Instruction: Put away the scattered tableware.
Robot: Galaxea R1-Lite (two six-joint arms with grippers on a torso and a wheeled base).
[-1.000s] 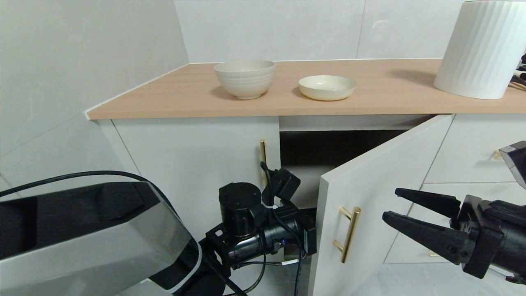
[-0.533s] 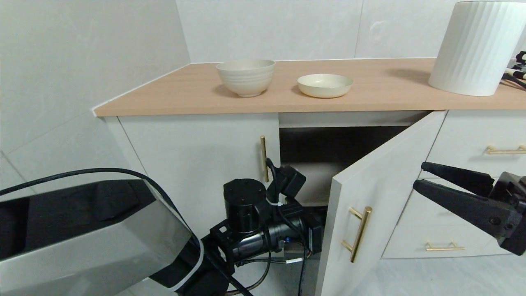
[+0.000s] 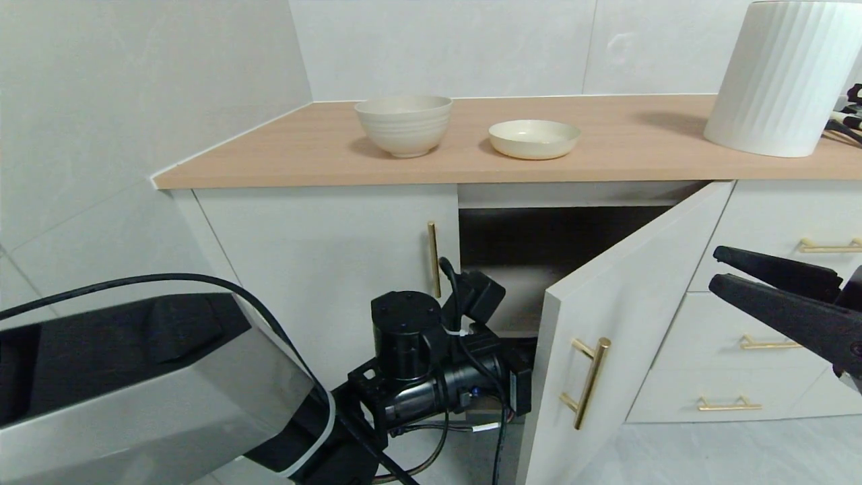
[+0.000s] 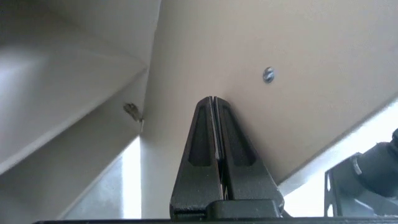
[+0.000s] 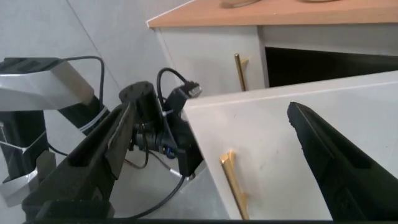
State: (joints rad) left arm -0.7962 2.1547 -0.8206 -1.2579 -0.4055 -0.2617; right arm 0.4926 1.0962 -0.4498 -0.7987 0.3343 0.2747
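A cream ribbed bowl (image 3: 404, 124) and a shallow cream dish (image 3: 534, 139) stand side by side on the wooden counter (image 3: 303, 158). Below them a white cabinet door (image 3: 619, 316) with a gold handle (image 3: 589, 382) hangs open. My left arm (image 3: 438, 367) is low in front of the cabinet opening, and its tip goes behind the door. There my left gripper (image 4: 213, 102) is shut with nothing in it, its tip close against the door's inner face near a screw (image 4: 267, 74). My right gripper (image 3: 715, 267) is open and empty, to the right of the door (image 5: 280, 143).
A tall white ribbed container (image 3: 784, 77) stands on the counter at the right. Drawers with gold handles (image 3: 828, 246) lie right of the open door. A shut door with a gold handle (image 3: 432, 259) is on the left. Tiled wall closes the left side.
The head view has shifted. My right gripper has drawn back to the right, away from the door handle, and stays open. The left arm has hardly moved.
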